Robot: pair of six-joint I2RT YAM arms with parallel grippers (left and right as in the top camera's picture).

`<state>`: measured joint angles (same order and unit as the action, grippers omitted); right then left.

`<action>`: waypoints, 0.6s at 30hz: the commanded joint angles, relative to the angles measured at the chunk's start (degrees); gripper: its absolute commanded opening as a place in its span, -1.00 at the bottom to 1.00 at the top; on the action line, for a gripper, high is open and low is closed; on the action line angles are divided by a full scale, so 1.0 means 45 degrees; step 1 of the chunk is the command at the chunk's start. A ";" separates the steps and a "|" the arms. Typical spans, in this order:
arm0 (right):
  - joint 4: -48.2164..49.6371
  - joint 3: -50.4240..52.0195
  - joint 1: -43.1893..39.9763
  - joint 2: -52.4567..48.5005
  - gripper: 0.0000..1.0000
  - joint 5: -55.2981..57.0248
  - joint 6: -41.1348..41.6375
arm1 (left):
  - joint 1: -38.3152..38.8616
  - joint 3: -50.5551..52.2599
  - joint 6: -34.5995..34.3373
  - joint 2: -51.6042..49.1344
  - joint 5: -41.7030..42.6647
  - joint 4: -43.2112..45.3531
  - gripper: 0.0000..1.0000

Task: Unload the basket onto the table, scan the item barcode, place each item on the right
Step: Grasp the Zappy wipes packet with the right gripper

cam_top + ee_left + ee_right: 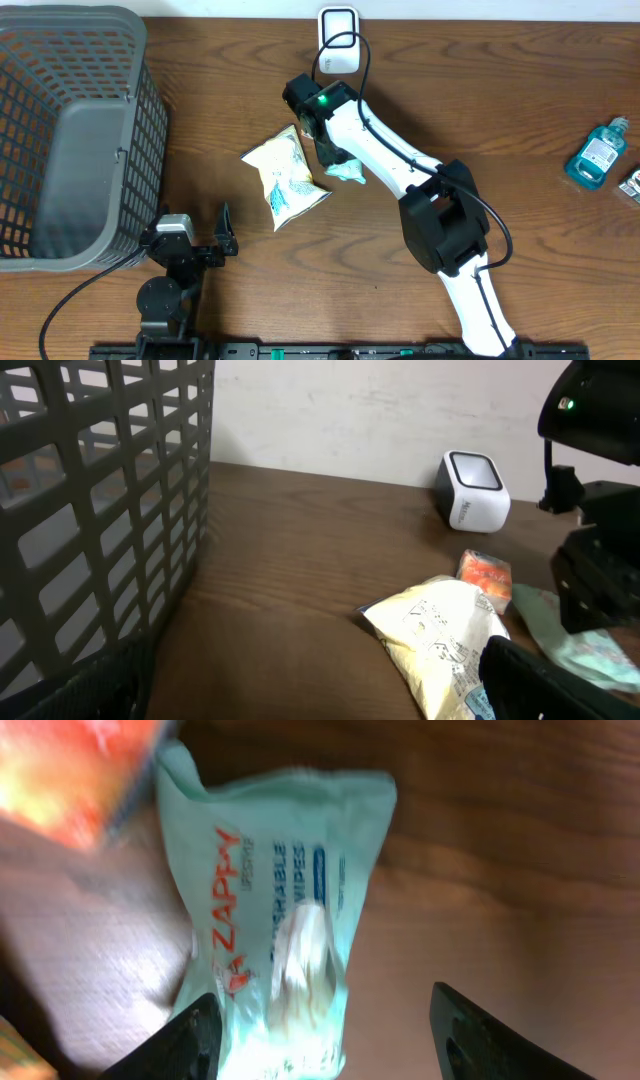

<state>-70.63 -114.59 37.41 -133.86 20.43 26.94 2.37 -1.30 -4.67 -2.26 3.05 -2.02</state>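
A pale teal pack of wipes [280, 910] with red lettering lies on the brown table, its near end between my right gripper's [330, 1050] open fingers. The left finger [185, 1045] is at the pack's edge and the right finger [490, 1040] stands well apart from it. From overhead, the right gripper [335, 158] hovers over the pack [350, 172], just below the white barcode scanner [338, 40]. A yellow snack bag [285, 178] lies to its left. My left gripper [320, 705] rests wide open and empty near the front edge.
A large grey mesh basket [70, 130] fills the left side. A small orange packet [485, 578] lies between the yellow bag and the wipes. A blue bottle [598, 152] and another small item [632, 186] lie at the far right edge.
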 commanded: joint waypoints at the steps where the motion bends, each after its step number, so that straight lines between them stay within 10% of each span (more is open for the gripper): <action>1: -0.0767 0.0015 0.0112 0.0005 0.22 0.0355 -0.1617 | 0.0029 0.0238 -0.0073 0.0034 -0.0019 -0.0389 0.95; 11: -0.0107 -0.0131 0.0248 0.0311 0.44 0.0243 -0.2006 | 0.0029 0.0238 -0.0073 0.0034 -0.0019 -0.0389 0.96; 18: 0.1690 0.0364 0.0359 -0.0423 0.24 0.0685 -0.3123 | 0.0029 0.0238 -0.0073 0.0034 -0.0019 -0.0389 0.95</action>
<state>-64.20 -114.17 38.61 -133.88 21.02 15.20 2.37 -1.30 -4.69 -2.26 3.05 -2.02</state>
